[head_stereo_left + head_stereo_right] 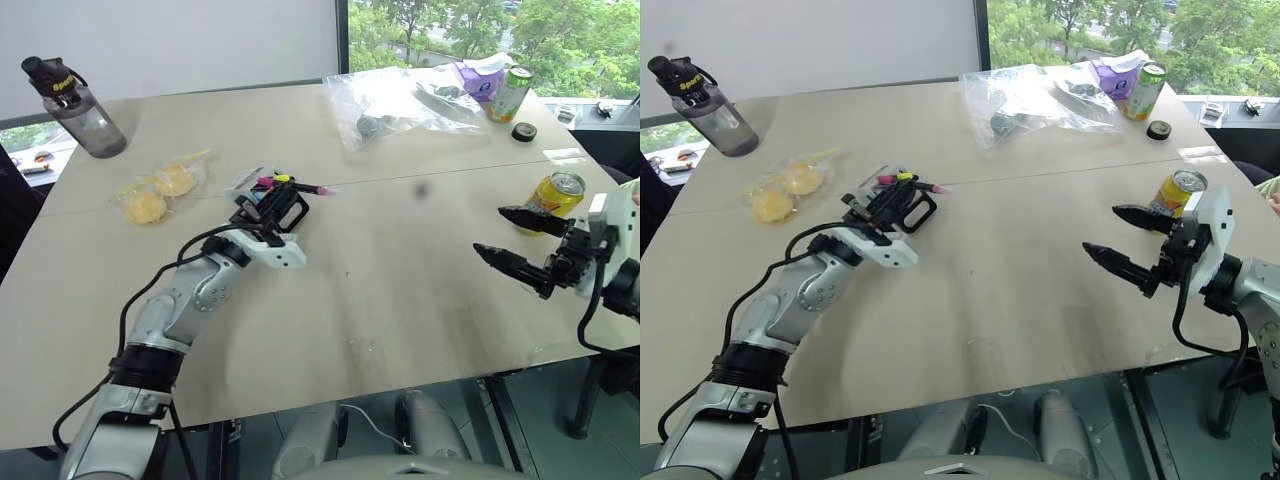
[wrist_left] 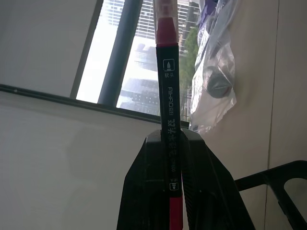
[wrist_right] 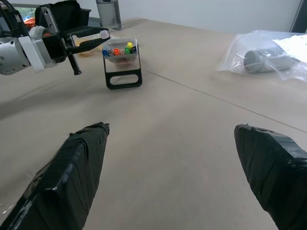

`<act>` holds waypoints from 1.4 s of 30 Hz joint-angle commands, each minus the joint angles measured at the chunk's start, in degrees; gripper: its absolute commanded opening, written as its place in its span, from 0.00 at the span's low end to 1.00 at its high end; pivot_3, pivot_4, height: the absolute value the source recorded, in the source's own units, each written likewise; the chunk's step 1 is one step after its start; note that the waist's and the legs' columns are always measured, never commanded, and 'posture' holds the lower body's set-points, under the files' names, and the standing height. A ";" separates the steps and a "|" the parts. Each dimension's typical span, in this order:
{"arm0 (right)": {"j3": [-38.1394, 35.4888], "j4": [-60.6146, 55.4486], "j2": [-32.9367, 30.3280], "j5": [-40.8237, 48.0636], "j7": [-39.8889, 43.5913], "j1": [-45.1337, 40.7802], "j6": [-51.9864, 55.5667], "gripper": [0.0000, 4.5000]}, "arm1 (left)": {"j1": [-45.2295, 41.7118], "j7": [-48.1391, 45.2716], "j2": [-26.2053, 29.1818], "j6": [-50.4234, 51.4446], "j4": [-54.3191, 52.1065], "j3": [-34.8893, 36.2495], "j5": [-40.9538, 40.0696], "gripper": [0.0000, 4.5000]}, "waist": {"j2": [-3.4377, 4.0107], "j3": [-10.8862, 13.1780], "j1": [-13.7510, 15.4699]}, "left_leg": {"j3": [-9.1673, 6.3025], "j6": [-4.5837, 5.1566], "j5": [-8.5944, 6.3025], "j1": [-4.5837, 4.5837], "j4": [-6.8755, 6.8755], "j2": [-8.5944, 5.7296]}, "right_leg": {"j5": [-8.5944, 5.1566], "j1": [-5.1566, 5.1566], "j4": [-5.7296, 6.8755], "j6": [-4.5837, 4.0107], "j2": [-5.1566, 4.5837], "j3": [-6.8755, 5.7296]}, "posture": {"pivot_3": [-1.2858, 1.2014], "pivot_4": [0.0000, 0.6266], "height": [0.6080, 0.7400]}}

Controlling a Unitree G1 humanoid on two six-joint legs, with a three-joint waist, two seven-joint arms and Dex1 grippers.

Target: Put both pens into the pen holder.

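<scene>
I use the pen holder (image 3: 123,64) as my landmark: a small black frame with thin bars, standing on the smooth tan table (image 1: 400,290). Coloured dots of yellow, orange, green and blue show inside it.

Far off to its left stands a dark see-through water bottle (image 1: 78,105). Nearer on that side lie two round yellow things in a crinkly clear bag (image 1: 160,186); I cannot tell what they are.

My left gripper (image 1: 262,208) hangs right at the holder and is clamped on the pink pen (image 2: 170,103). The pen is slim, black in the middle with pink-red ends, and its pink tip pokes out past the holder. My gripper hides part of the holder from my head cameras. I can make out the blue pen.

Behind and right of the holder lies a shiny clear bag (image 1: 395,105) with something grey inside. Well to the right, my right gripper (image 1: 510,240) is spread wide with nothing in it, its pointed fingers (image 3: 72,177) wrapped in rough black tape. A yellow can (image 1: 553,197) stands just beyond it.
</scene>
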 commanded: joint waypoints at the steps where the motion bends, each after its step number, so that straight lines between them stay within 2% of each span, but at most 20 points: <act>1: -0.69 -1.59 -0.49 2.79 0.70 -0.92 0.45 1.00 | -0.15 1.29 0.84 -0.62 0.17 1.43 -1.62 0.02 | 0.00 0.00 -0.01 | 0.00 0.00 0.00 0.00 0.00 0.00 | 0.00 0.00 0.00 0.00 0.00 0.00 | 0.52 0.24 1.00; 6: -1.66 -2.57 -0.51 6.95 1.32 -1.30 1.68 1.00 | -0.73 1.62 1.01 -0.12 1.76 1.22 -2.07 0.02 | 0.00 0.00 -0.03 | 0.00 0.01 0.00 0.00 -0.02 0.00 | 0.00 0.00 -0.01 0.00 0.00 0.01 | 0.52 0.24 1.00; 16: -1.69 -3.88 -0.45 8.33 -1.62 -1.71 1.59 1.00 | -2.31 -0.36 -0.38 1.25 3.93 0.83 -4.83 0.02 | 0.00 0.00 -0.05 | 0.00 0.01 0.00 -0.01 -0.03 0.01 | 0.00 0.00 -0.01 0.00 0.00 0.00 | 0.52 0.24 1.00; 27: -1.68 -4.06 -1.12 8.37 -2.70 -1.41 1.32 1.00 | -4.44 -1.45 -1.37 -2.49 5.15 -2.26 -5.84 0.02 | 0.00 0.00 -0.09 | 0.00 0.01 0.00 -0.01 -0.03 0.01 | 0.00 -0.01 -0.02 0.00 -0.01 0.00 | 0.52 0.24 1.00; 42: -2.33 -4.83 -1.28 7.31 -3.28 -0.02 0.71 1.00 | -5.39 -1.31 -1.14 -0.68 10.92 -0.35 -9.77 0.02 | 0.00 0.00 -0.09 | 0.00 0.01 -0.01 -0.02 -0.04 0.01 | 0.00 -0.03 -0.03 0.00 0.00 0.01 | 0.52 0.24 1.00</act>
